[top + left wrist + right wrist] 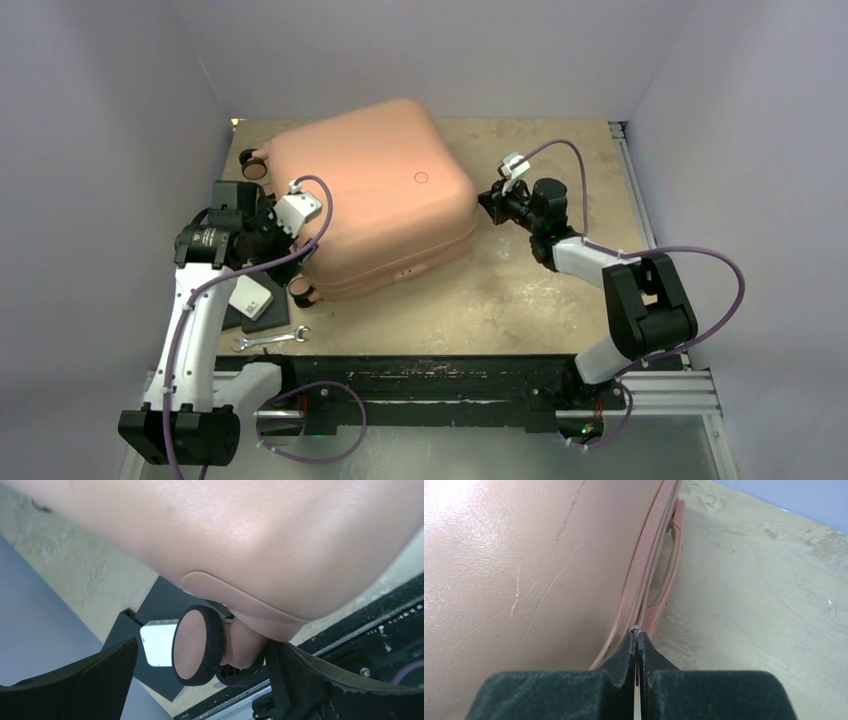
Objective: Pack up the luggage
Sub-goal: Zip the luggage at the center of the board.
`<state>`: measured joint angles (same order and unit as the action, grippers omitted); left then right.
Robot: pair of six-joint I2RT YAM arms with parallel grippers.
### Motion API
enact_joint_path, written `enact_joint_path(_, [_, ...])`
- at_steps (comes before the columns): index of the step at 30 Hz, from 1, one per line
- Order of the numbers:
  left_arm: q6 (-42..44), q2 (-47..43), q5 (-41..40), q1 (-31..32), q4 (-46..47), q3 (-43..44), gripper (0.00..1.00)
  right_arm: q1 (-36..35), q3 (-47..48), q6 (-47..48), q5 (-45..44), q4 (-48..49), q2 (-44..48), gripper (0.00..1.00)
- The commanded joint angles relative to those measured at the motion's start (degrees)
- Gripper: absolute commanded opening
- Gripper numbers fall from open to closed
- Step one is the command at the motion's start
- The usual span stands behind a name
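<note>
The luggage (375, 200), a salmon-pink hard-shell suitcase, lies flat and closed in the middle of the table. My right gripper (488, 203) is at its right edge. In the right wrist view the gripper (637, 642) is shut on the small metal zipper pull (636, 629) at the seam, next to the pink side handle (669, 560). My left gripper (288, 243) is at the suitcase's near-left corner. In the left wrist view it (200, 680) is open, its fingers (80, 680) standing either side of a pink-and-black wheel (196, 645). The shell (240, 535) fills the frame above.
A flat black pad (262, 318) with a white box (252, 297) lies under my left arm, also in the left wrist view (157, 642). A metal wrench (270, 340) lies near the front black rail (450, 375). Walls close in left, right and behind.
</note>
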<state>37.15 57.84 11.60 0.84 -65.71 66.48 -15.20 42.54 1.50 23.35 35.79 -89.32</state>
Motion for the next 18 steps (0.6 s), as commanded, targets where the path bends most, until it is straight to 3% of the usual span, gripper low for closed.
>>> enact_joint_path(1, [-8.19,1.29,-13.02,-0.8,18.58,3.89,0.94,-2.68,-0.61,2.41,-3.08,1.58,3.47,0.0])
enact_joint_path(11, [-21.02,17.5,-26.18,-5.11,29.84,14.04,0.97,-11.76,-3.44,4.03,-3.14,-2.56,9.26,0.0])
enact_joint_path(18, [-23.12,30.31,-23.01,-5.68,32.17,20.67,0.94,-14.92,-4.44,4.15,-7.11,-3.62,11.28,0.0])
